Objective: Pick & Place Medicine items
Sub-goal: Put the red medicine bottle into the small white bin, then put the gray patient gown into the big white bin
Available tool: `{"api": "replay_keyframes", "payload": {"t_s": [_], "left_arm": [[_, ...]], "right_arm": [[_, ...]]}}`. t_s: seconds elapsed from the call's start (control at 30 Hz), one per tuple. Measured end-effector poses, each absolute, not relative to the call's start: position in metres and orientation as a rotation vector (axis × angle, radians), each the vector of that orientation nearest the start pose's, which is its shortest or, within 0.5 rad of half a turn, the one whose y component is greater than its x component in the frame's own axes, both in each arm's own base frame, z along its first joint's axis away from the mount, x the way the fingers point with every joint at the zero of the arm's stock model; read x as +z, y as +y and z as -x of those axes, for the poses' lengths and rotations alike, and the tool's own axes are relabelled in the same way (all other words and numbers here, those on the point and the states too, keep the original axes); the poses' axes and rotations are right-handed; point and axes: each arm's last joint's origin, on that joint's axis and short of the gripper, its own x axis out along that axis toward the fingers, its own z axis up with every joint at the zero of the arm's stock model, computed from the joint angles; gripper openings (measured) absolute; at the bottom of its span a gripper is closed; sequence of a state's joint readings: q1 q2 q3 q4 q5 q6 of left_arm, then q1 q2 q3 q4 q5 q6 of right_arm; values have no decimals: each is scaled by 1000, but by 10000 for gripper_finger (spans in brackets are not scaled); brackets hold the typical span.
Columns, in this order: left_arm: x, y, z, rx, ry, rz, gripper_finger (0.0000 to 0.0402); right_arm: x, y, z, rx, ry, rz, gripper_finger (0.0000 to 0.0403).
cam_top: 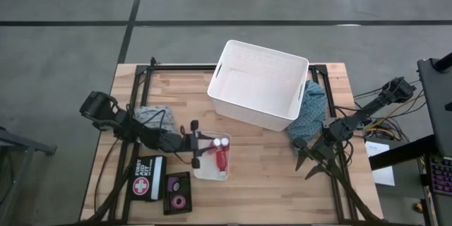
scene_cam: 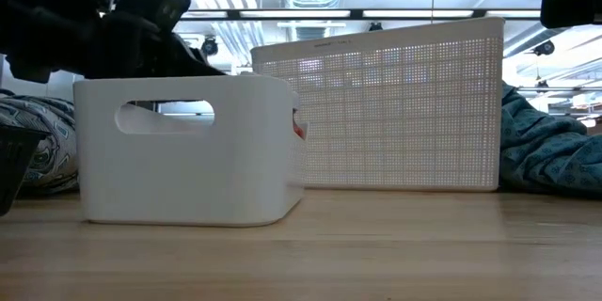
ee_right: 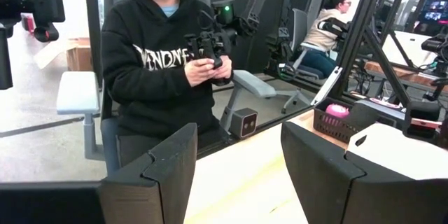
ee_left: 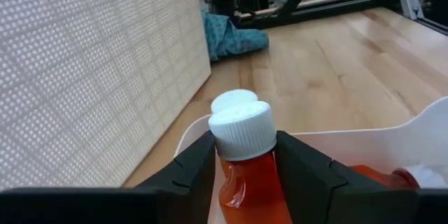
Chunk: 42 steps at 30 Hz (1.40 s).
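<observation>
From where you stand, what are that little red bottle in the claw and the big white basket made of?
The red bottle looks like clear, glossy orange-red plastic, since light glows through it; its white cap seems matte ribbed plastic. The big white basket looks like rigid matte plastic, its walls moulded in a fine grid. The left claw grips the bottle.

1. The left arm reaches from the counter's left edge toward the middle, low over the surface.
2. The left end effector (ee_left: 243, 175) has its fingers (ee_left: 192, 175) clamped together on something.
3. The right arm waits near the right edge; the right end effector (ee_right: 238, 168) has parted fingers and holds nothing.
</observation>
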<state>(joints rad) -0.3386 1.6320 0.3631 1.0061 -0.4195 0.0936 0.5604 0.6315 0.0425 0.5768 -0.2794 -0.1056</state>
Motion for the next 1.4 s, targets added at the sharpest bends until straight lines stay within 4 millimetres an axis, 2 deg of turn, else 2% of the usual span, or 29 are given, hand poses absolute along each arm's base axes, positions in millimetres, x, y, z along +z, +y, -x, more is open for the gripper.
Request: {"api": "replay_keyframes", "payload": {"t_s": [0.53, 1.4], "left_arm": [[122, -73, -244, 89, 278, -148, 142], [123, -74, -244, 66, 276, -152, 196]], "right_arm": [[172, 81, -114, 840, -33, 102, 206], [172, 81, -114, 839, -32, 102, 206]]}}
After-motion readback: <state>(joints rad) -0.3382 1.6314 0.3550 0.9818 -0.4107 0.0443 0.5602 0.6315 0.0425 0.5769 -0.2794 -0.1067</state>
